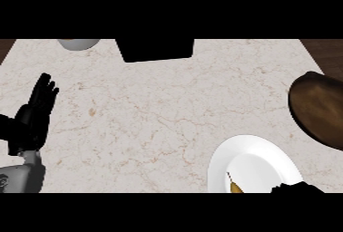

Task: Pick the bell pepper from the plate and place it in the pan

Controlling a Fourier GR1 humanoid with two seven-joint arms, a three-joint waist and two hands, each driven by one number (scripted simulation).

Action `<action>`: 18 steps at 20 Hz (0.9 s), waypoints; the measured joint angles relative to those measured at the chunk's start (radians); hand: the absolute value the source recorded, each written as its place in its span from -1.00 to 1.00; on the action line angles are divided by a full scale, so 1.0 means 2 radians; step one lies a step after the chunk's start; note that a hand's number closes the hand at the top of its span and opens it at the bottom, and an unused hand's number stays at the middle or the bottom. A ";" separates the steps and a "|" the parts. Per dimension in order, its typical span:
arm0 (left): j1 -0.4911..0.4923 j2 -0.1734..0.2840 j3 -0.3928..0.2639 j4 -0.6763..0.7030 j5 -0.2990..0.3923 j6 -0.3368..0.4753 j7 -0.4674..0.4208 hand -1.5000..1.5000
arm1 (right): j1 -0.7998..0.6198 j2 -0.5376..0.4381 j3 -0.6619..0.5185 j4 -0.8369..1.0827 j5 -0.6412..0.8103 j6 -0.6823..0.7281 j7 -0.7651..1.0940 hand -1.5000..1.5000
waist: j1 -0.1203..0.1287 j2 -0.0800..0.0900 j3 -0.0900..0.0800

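— Black left hand (33,113) at the counter's (154,118) left edge?
— Resting, fingers straight, holding nothing; it looks parked clear of the work.
— And the bell pepper (235,186)?
— Yellow sliver on the white plate (258,154), at the bottom edge.
— Right hand (298,188)?
— Just beside it; fingers impossible to tell.
— The pan (320,108)?
— Far right, waiting.

one white plate (258,156), one brown pan (320,108), one black box (155,49), two hands (36,113)
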 measured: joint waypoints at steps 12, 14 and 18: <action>-0.020 -0.012 -0.018 0.001 -0.003 -0.004 0.008 0.00 | 0.152 0.045 -0.192 -0.177 -0.178 -0.063 -0.017 1.00 | 0.025 0.008 0.001; -0.017 -0.016 -0.022 -0.001 -0.007 -0.003 0.006 0.00 | 0.149 0.053 -0.218 -0.176 -0.224 -0.049 -0.010 1.00 | 0.031 0.009 0.001; -0.022 -0.020 -0.030 -0.004 -0.009 -0.006 0.005 0.00 | 0.115 0.058 -0.273 -0.167 -0.344 -0.016 0.027 1.00 | 0.043 0.011 0.001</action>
